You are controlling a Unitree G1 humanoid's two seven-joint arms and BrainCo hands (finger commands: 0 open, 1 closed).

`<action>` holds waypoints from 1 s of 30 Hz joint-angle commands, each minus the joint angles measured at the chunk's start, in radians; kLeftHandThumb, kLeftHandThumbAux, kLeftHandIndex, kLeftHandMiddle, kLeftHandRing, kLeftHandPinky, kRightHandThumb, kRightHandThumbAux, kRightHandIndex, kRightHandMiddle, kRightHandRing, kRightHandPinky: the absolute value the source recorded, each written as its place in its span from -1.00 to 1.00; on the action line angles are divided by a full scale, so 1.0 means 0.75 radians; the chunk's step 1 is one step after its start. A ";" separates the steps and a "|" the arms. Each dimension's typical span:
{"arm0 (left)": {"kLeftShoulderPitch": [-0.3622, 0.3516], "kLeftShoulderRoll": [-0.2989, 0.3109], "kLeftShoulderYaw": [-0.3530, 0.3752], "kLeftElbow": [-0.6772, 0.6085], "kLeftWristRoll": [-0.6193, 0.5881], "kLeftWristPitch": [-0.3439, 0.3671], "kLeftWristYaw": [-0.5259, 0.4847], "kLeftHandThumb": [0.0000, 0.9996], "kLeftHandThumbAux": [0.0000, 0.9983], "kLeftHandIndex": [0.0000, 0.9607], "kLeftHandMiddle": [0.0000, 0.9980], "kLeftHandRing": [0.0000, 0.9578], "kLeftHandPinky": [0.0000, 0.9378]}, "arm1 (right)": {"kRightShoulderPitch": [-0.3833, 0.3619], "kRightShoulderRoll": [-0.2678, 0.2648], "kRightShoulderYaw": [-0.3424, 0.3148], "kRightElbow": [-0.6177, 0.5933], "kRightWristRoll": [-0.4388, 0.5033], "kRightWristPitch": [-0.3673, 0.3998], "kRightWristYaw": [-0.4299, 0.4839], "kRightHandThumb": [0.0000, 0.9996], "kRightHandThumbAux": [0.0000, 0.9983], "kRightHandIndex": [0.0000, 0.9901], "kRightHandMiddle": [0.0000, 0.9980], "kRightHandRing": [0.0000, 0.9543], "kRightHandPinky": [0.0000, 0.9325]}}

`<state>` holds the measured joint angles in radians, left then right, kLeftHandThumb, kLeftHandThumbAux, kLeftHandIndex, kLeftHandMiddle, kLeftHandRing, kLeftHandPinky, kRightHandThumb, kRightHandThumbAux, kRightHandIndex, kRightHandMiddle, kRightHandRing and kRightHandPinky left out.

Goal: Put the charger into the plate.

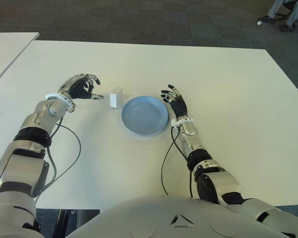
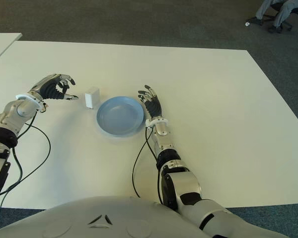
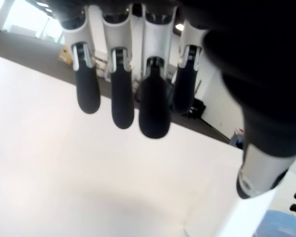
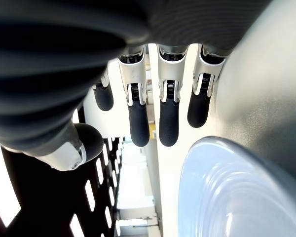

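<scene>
Eye views: a white table (image 1: 228, 99) with a round blue plate (image 1: 144, 115) as landmark. Just beside the plate's left rim, a small white charger (image 1: 116, 97), upright on the table, apart from the plate or barely touching; cannot tell which. Left of the charger, the left hand (image 1: 81, 87), fingers loosely curled, thumb tip pointing at the charger, a small gap between them; nothing held. Just off the plate's right rim, the right hand (image 1: 176, 104), fingers spread and extended away from the robot, holding nothing. Black cables (image 1: 69, 148) trailing from both wrists across the table, nearer the robot than the plate. Far beyond the plate, on the carpet, a person's legs (image 1: 285, 12).

Left wrist view: four dark fingertips (image 3: 153, 108) hanging relaxed above bare table, nothing between them; a sliver of the plate (image 3: 281, 227) at the corner.

Right wrist view: fingertips (image 4: 168, 121) straight and apart, empty, with the plate's rim (image 4: 222, 177) close beside them.
</scene>
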<state>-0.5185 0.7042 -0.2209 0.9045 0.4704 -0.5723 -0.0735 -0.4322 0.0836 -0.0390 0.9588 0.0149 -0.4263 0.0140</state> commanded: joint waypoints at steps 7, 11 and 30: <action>-0.164 0.077 -0.058 0.073 -0.020 -0.028 -0.411 0.15 -0.12 -0.62 -0.67 -0.71 -0.69 | 0.050 -0.001 0.000 0.059 -0.013 0.062 -0.022 -1.00 0.16 -0.77 -0.41 -0.43 -0.51; -0.261 0.054 -0.090 0.202 0.015 -0.032 -0.436 0.05 -0.31 -0.79 -0.91 -0.92 -0.92 | 0.053 0.000 0.003 0.055 -0.016 0.062 -0.023 -1.00 0.16 -0.77 -0.41 -0.44 -0.52; -0.363 0.023 -0.108 0.398 -0.019 -0.098 -0.550 0.16 -0.60 -0.95 -1.00 -1.00 -1.00 | 0.074 0.004 0.024 0.025 -0.023 0.054 -0.025 -1.00 0.19 -0.76 -0.41 -0.43 -0.52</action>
<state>-0.7754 0.7324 -0.2934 1.1902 0.4596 -0.6365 -0.4583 -0.4266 0.0851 -0.0231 0.9496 0.0062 -0.4267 -0.0046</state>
